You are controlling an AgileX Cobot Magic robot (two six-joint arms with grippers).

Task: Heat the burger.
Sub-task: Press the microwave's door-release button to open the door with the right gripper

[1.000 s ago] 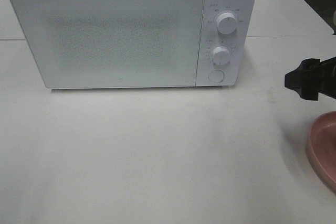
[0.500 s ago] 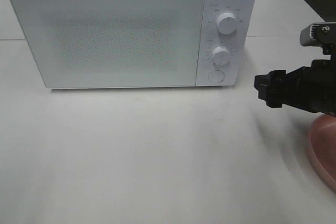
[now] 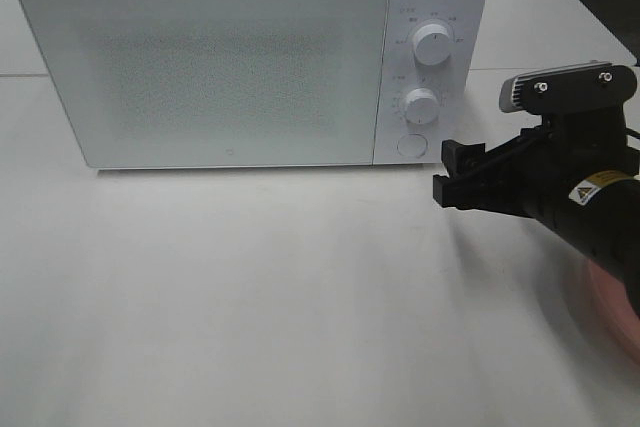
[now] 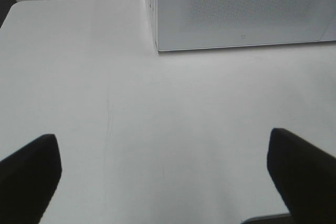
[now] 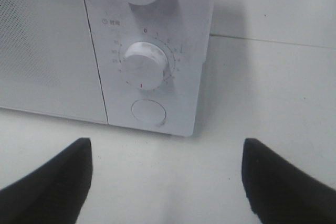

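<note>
The burger is out of view in every frame. The white microwave (image 3: 220, 67) stands at the back of the table with its door shut. My right gripper (image 3: 447, 175) hovers open and empty just right of the control panel, close to the round door button (image 3: 411, 145). The right wrist view looks between the dark fingers (image 5: 47, 182) at that button (image 5: 148, 113) and the lower dial (image 5: 145, 65). My left gripper (image 4: 165, 182) is open over bare table, in front of the microwave's left corner (image 4: 241, 9); it is outside the high view.
A pink plate (image 3: 612, 297) lies at the right edge, mostly covered by my right arm. The upper dial (image 3: 432, 44) sits above the lower dial (image 3: 421, 106). White table (image 3: 250, 297) stretches in front of the microwave.
My right arm has swung in from the right edge towards the microwave's control panel and now covers most of the pink plate. The gripper's opening looks unchanged.
</note>
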